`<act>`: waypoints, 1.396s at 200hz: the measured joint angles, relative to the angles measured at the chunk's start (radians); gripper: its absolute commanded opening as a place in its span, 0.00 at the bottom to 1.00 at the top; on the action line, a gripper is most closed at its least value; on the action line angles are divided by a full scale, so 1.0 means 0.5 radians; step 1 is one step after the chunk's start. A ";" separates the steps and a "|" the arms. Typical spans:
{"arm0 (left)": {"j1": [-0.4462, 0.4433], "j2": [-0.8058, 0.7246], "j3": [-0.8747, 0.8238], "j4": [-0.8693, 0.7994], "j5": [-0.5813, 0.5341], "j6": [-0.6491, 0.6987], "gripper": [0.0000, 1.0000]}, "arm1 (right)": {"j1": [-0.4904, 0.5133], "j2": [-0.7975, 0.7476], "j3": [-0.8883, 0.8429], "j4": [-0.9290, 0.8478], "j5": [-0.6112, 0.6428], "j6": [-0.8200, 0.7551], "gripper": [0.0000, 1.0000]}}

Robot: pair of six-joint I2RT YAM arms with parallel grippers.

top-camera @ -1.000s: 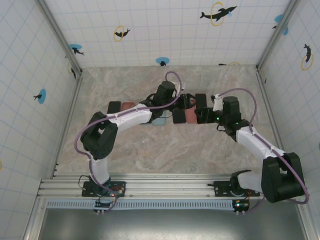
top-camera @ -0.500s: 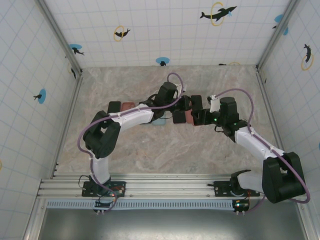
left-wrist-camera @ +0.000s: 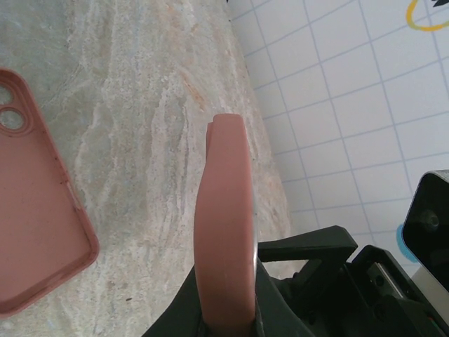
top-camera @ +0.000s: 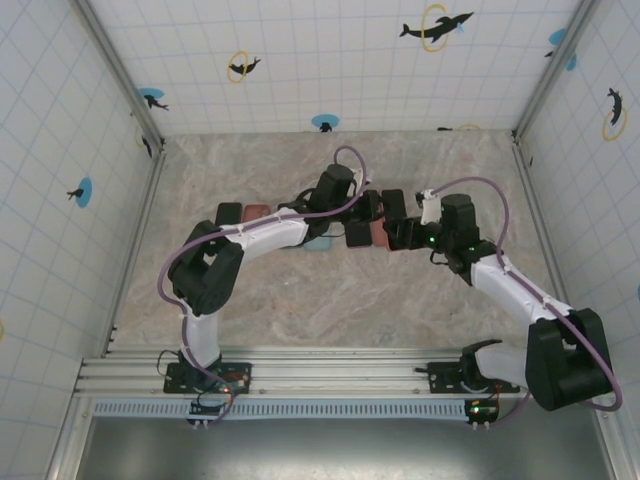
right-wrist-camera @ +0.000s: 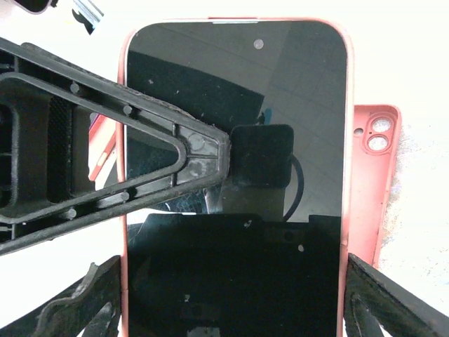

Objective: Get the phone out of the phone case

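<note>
Since a second ago my right gripper (top-camera: pixel 393 232) has slid a little left, closing up on the left gripper (top-camera: pixel 371 211), and over the last half second almost nothing shifts. Both arms meet above the middle of the table (top-camera: pixel 300 300): the left forearm stretches right and far from its bent elbow, and the right forearm runs left from the near right. The top view hides the grip, but the wrist cameras show it. On the right wrist, the phone (right-wrist-camera: pixel 238 91) faces the lens, screen dark, with my right fingers (right-wrist-camera: pixel 393 302) pressed on both long edges and a left-gripper pad (right-wrist-camera: pixel 261 156) set on the glass. On the left wrist, the pink phone case (left-wrist-camera: pixel 224 232) stands edge-on, clamped between the left fingers. The phone sits fully in the case. A spare pink case (left-wrist-camera: pixel 38 210) lies flat on the table to the left.
</note>
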 measured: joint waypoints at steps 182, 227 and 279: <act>0.184 -0.160 -0.101 0.542 -0.056 -0.522 0.06 | 0.074 -0.509 -0.656 1.060 0.007 1.393 0.67; 0.184 -0.197 -0.177 0.700 -0.094 -0.696 0.06 | 0.171 -0.424 -0.682 1.495 0.183 1.745 0.55; 0.184 -0.249 -0.224 0.832 -0.128 -0.816 0.06 | 0.238 -0.286 -0.681 1.736 0.286 1.923 0.37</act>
